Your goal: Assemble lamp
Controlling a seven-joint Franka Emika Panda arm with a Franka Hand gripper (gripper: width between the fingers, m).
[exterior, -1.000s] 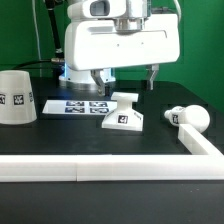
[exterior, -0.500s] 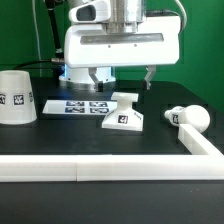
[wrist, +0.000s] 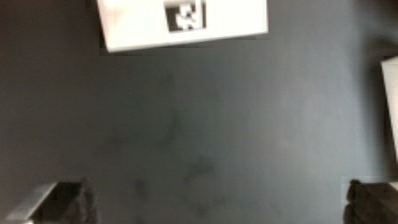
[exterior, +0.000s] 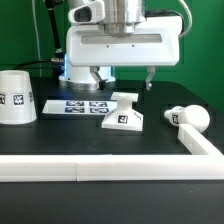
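Two fingers (exterior: 150, 76) spread wide — gripper (exterior: 124, 78) hovers empty near the base (exterior: 122, 112).

On my wrist feed the base (wrist: 151, 28) runs off the frame edge, and its tag (wrist: 187, 13) is too smeared to read. Only the fingertips (wrist: 50, 203) poke in. I can't identify a white sliver (wrist: 391, 95) at another edge. Outside, the shade (exterior: 17, 97) is clipped by the exterior view's left edge.

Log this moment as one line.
gripper: open, empty | base: flat on table | bulb: lying loose | shade: standing apart | assembly: not started
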